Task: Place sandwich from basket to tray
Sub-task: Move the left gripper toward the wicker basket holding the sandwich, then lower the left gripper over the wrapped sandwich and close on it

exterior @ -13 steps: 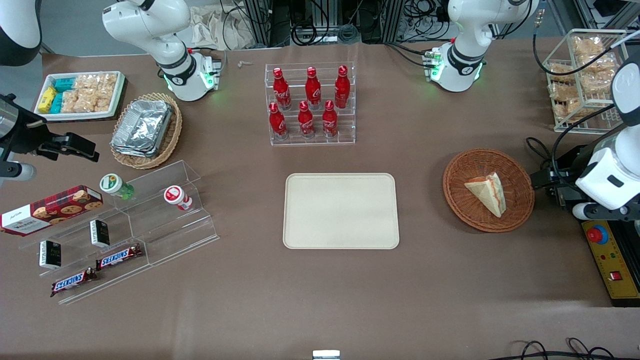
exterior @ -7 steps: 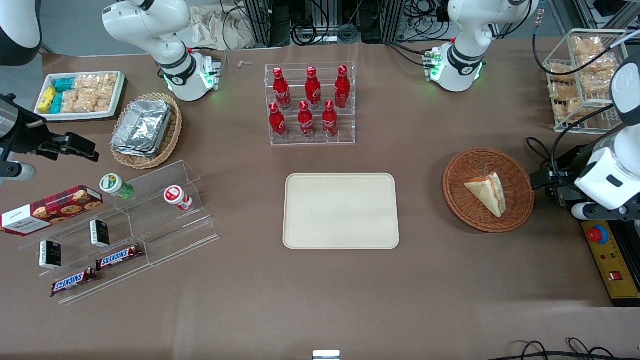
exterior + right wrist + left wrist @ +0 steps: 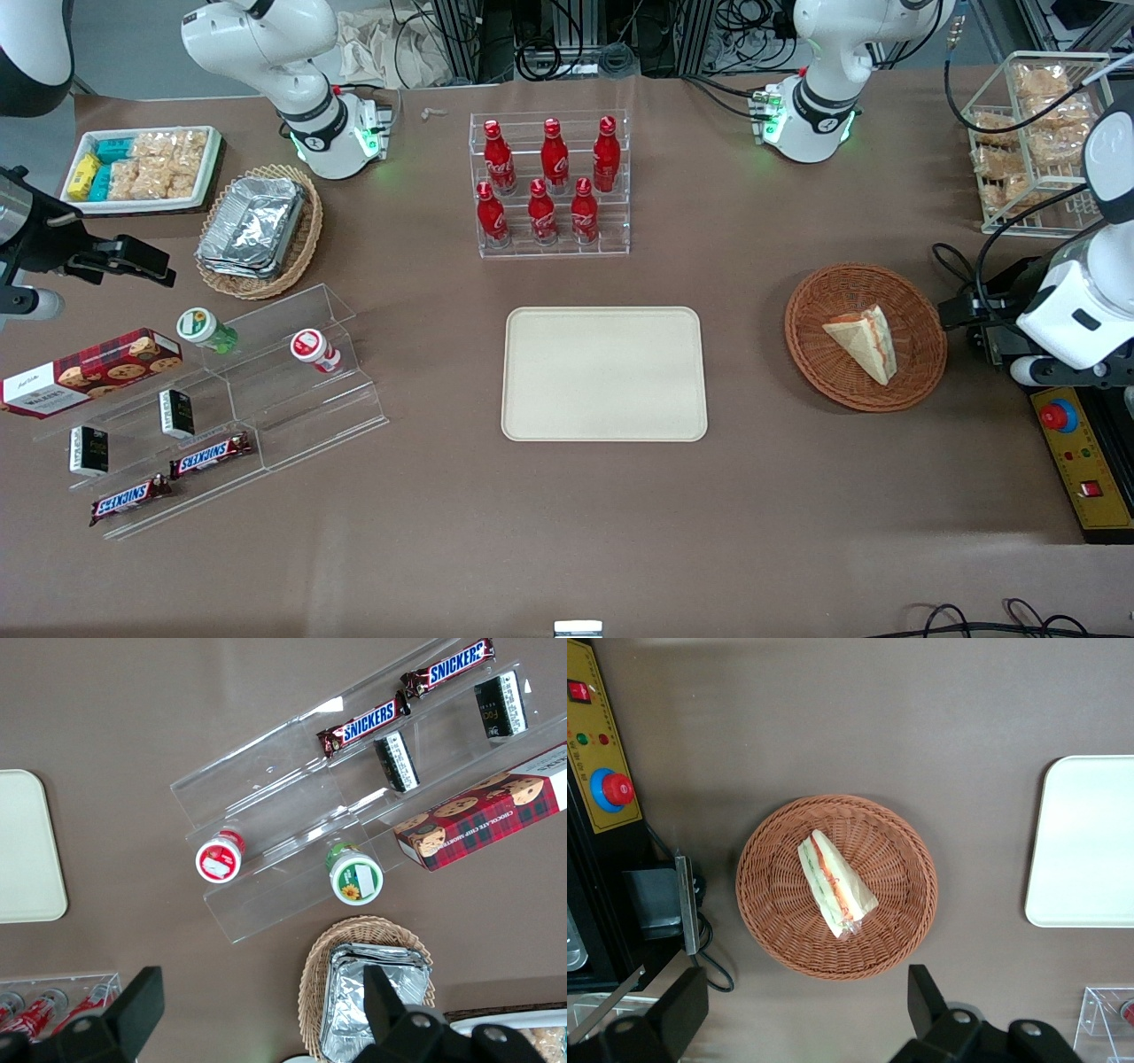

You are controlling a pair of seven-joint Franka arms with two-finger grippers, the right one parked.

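Note:
The sandwich (image 3: 861, 341) (image 3: 835, 883), a pale bread wedge with red and green filling along its cut edge, lies in the round reddish-brown wicker basket (image 3: 815, 372) (image 3: 780, 939). The cream-beige tray (image 3: 604, 372) (image 3: 1090, 842) lies flat at the table's middle with nothing on it. My left gripper (image 3: 967, 317) (image 3: 804, 1005) hangs high above the table beside the basket, toward the working arm's end. It is open wide, with nothing between its black fingers (image 3: 926, 992).
A yellow control box with a red button (image 3: 1076, 452) (image 3: 602, 771) sits at the working arm's end. A clear rack of red bottles (image 3: 551, 186) stands farther from the front camera than the tray. A wire rack of snacks (image 3: 1036, 133) stands near the working arm's base.
My left arm has barely moved. The sandwich, basket and tray have not moved.

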